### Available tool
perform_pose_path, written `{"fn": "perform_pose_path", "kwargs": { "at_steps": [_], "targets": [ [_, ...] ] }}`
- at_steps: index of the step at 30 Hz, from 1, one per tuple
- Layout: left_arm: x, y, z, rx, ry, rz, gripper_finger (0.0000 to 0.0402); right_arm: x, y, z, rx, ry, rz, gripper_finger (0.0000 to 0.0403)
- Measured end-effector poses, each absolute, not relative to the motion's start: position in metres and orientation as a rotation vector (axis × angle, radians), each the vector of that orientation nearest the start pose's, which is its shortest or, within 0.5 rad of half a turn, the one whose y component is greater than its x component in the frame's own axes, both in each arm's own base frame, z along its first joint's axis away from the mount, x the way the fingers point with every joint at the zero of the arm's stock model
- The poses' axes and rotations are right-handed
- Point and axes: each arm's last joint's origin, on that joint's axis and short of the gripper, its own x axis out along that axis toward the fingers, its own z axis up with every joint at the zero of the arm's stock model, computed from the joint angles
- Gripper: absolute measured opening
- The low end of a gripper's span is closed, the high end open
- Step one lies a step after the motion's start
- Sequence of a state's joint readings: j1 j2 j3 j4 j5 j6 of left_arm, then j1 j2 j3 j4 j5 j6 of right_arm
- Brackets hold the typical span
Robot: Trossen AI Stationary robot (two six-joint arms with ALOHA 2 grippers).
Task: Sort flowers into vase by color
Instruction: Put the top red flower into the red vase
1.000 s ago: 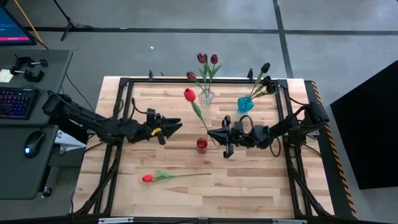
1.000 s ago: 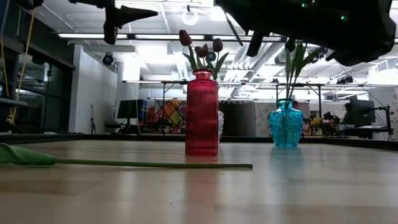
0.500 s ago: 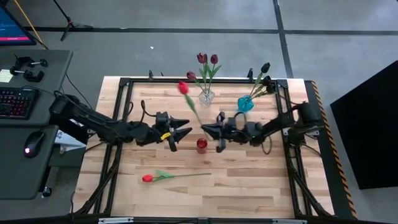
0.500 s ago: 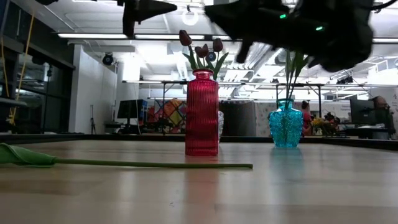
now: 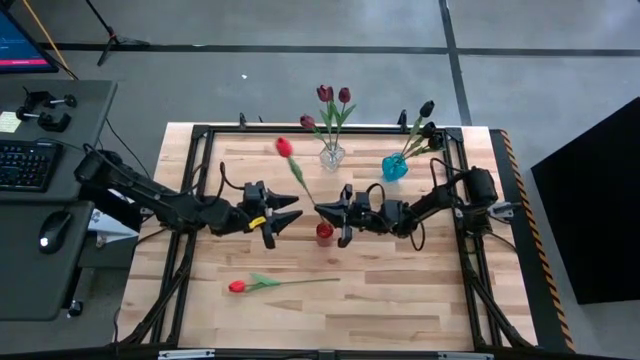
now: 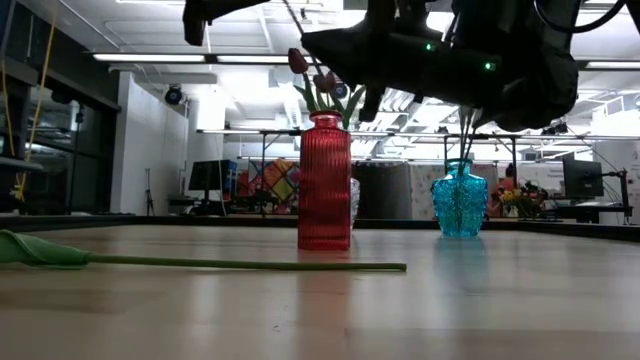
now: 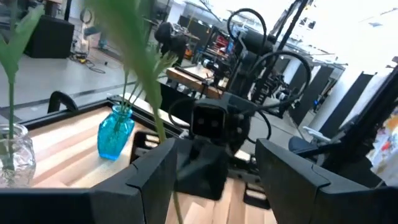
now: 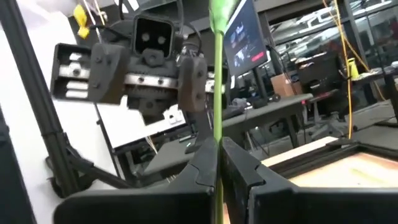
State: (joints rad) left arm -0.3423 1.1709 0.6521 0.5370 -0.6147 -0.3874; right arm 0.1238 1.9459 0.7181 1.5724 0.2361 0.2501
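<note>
- The wooden table (image 5: 400, 290) carries three vases: the red vase (image 5: 324, 232) at centre, a clear glass vase (image 5: 332, 156) at 12 o'clock with dark maroon tulips, and a blue vase (image 5: 394, 167) at 1 o'clock with near-black ones.
- The right gripper (image 5: 322, 210) hangs just at 12 o'clock of the red vase's mouth, its fingers pinched tight on the stem of a red tulip (image 5: 284, 147), whose head leans off toward 11 o'clock.
- The left gripper (image 5: 291, 215) waits just at 9 o'clock of the red vase, jaws half open, holding nothing.
- A second red tulip (image 5: 237, 286) lies flat at 7 o'clock.
- My judgement: these tulips are light, thin and springy, so the stem will flex and swing; gripping low on the stem, below the leaves, should steer it best.
</note>
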Motion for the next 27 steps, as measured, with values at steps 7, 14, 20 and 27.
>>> {"fn": "perform_pose_path", "kwargs": {
  "at_steps": [7, 14, 20, 27],
  "targets": [
    [0.241, -0.072, 0.279, -0.394, -0.066, 0.255, 0.0207, 0.351, 0.035, 0.180, 0.268, -0.387, -0.073, 0.0000],
    [0.241, -0.072, 0.279, -0.398, -0.068, 0.254, 0.0207, 0.354, 0.033, 0.182, 0.239, -0.389, -0.078, 0.0000],
    [0.241, -0.073, 0.279, -0.398, -0.067, 0.246, 0.0207, 0.355, 0.033, 0.177, 0.240, -0.363, -0.079, 0.0000],
    [0.241, -0.073, 0.279, -0.397, -0.066, 0.246, 0.0207, 0.358, 0.033, 0.162, 0.271, -0.340, -0.103, 0.0000]
  ]
}}
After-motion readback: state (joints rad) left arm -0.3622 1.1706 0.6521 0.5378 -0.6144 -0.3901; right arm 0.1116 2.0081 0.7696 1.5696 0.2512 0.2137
